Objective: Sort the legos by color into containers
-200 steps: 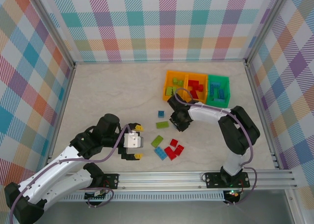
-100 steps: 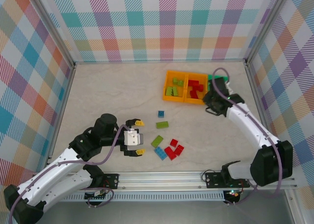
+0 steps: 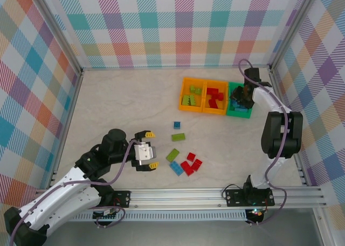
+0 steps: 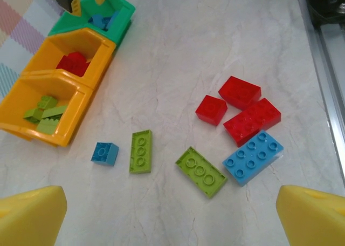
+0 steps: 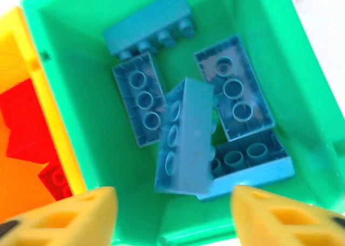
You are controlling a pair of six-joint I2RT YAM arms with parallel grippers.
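Seven loose legos (image 4: 239, 92) on bench (image 3: 118, 106): three red, two blue, two lime. Three containers (image 4: 75, 119): two orange, one green. Left pincer (image 3: 150, 149) and right pincer (image 5: 172, 216) both splayed wide, empty.

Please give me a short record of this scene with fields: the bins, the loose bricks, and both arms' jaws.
Outer orange bin: lime green bricks
Middle orange bin: red bricks
Green bin: blue bricks, one tilted on the others
Table: three loose red bricks, two loose lime bricks, two loose blue bricks
Left jaws: open, empty, beside the loose bricks
Right jaws: open, empty, over the green bin
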